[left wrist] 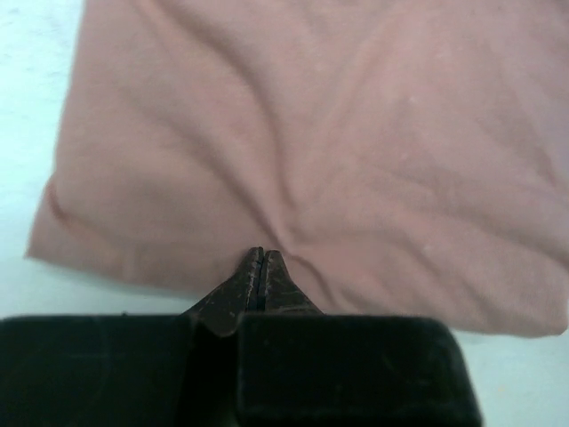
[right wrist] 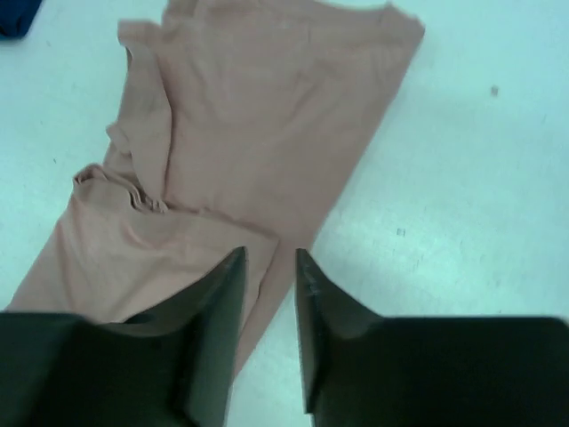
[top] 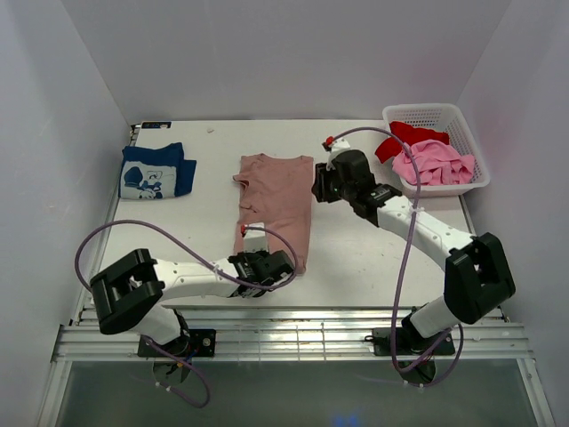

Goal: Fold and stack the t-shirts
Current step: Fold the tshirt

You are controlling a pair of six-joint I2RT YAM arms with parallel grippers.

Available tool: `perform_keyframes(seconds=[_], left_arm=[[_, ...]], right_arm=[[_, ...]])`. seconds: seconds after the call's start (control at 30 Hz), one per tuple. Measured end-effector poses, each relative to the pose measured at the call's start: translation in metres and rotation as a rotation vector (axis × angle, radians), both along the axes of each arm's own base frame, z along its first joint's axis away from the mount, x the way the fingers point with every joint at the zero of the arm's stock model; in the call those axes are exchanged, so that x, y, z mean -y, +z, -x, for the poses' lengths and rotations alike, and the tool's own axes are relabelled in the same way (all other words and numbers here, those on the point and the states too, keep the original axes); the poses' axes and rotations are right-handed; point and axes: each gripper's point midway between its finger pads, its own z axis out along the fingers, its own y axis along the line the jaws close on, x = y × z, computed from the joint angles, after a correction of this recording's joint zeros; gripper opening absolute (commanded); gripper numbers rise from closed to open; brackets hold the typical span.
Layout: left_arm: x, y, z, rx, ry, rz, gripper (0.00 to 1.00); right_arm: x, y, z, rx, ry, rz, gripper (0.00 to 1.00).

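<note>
Pinching near hem of tee (top: 276,200), left gripper (left wrist: 260,253) may drag it askew: right gripper (right wrist: 269,258), jaws narrowly apart, grips nothing.

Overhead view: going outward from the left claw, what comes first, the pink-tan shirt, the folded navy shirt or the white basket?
1. The pink-tan shirt, in the centre; the left claw pinches its near hem.
2. The navy shirt, far left.
3. The white basket, far right corner.
</note>
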Motion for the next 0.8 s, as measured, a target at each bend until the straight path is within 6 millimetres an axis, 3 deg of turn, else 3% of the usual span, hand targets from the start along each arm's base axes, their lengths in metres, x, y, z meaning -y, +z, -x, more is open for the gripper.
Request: perform_keyframes(seconds=[0.13,0.17,0.27,0.37,0.47,0.67,0.8], left_arm=[[-0.016,0.013,0.015,0.013,-0.006,-0.034,0.21],[-0.018,0.018,0.017,0.026,-0.008,-0.031,0.40],[-0.019,0.039,0.018,0.080,-0.013,-0.002,0.69],[-0.022,0.055,0.015,0.131,0.004,0.031,0.75],[-0.031,0.059,0.012,0.156,0.028,0.010,0.80],[-0.059,0.034,0.007,0.146,0.062,-0.080,0.83],[-0.093,0.014,-0.002,0.128,0.082,-0.047,0.82]], right_arm=[[0.014,-0.043,0.043,-0.088,-0.011,0.063,0.54],[0.014,-0.056,0.055,-0.118,-0.008,0.089,0.55],[0.009,-0.090,0.094,-0.196,0.024,0.171,0.62],[-0.007,-0.104,0.126,-0.226,0.074,0.214,0.66],[-0.022,-0.111,0.145,-0.244,0.102,0.215,0.67],[-0.033,-0.134,0.163,-0.292,0.091,0.246,0.67],[-0.040,-0.144,0.175,-0.307,0.089,0.266,0.67]])
